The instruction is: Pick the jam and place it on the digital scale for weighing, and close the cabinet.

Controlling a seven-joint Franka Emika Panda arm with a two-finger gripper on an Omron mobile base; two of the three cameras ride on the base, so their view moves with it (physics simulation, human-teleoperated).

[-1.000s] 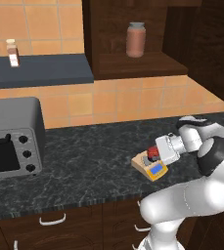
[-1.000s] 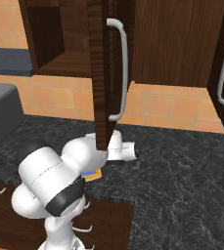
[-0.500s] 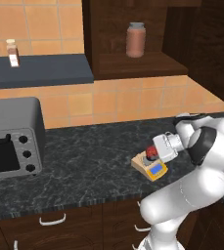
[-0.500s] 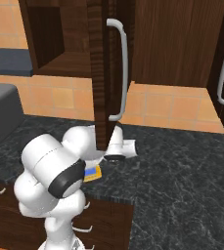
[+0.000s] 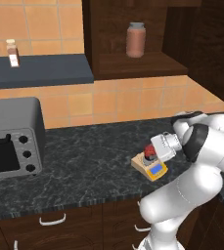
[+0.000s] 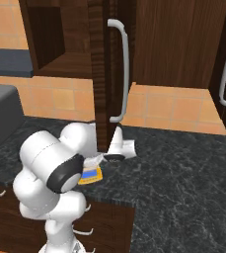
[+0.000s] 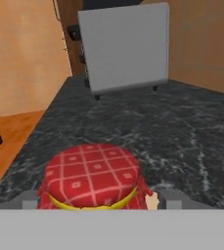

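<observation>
The jam (image 7: 91, 173), a squat jar with a red checked lid, sits on the yellow-tan digital scale (image 5: 154, 169) on the dark counter. In the left base view the jam (image 5: 148, 152) is right against my gripper (image 5: 156, 149), which reaches it from the right. The fingers are barely in view, so I cannot see whether they press on the jar. The scale's blue display shows under my arm in the right base view (image 6: 91, 176). The cabinet door (image 6: 100, 74) stands open, edge-on, with its silver bar handle (image 6: 122, 69) towards me.
A grey toaster oven (image 5: 11, 144) stands at the counter's left. A taller reddish-brown jar (image 5: 136, 40) is on the open cabinet's shelf. A small brown-and-white bottle (image 5: 12, 52) sits on the blue ledge. Drawers with white handles (image 5: 52, 219) run below the counter.
The hand and the jam have stayed at the scale. The arm's elbow has swung up and slightly to the left.
</observation>
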